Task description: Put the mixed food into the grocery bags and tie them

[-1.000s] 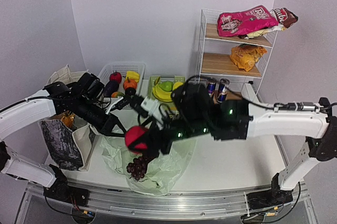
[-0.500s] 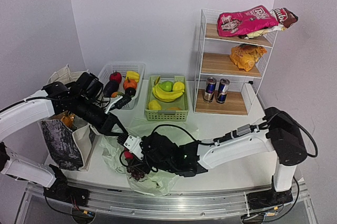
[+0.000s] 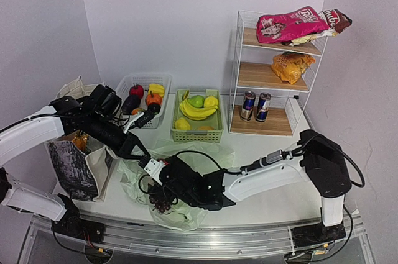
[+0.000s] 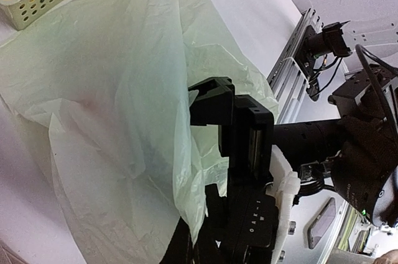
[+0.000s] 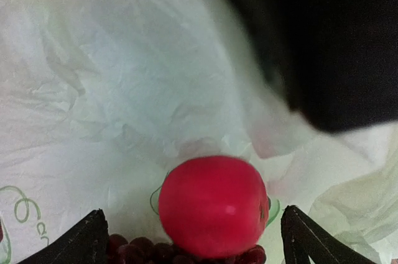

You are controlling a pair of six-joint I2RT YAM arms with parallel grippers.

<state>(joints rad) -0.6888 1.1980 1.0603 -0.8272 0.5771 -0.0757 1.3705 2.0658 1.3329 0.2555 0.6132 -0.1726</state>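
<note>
Two fruits sit in the bag [image 5: 93, 90]: apple [image 5: 211, 207] on grapes [image 5: 134, 253], just ahead of right gripper [image 5: 196, 234], spread wide, empty. Rim looks pinched by left gripper [image 3: 138, 150]. Loading step; next, withdraw without snagging film.

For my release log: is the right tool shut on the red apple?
No: the fingers of the right tool stand wide apart, clear of the apple, which lies on grapes in the bag.

thin crinkly plas. bag [image 5: 93, 77], glossy smooth apple [image 5: 211, 207]
</note>
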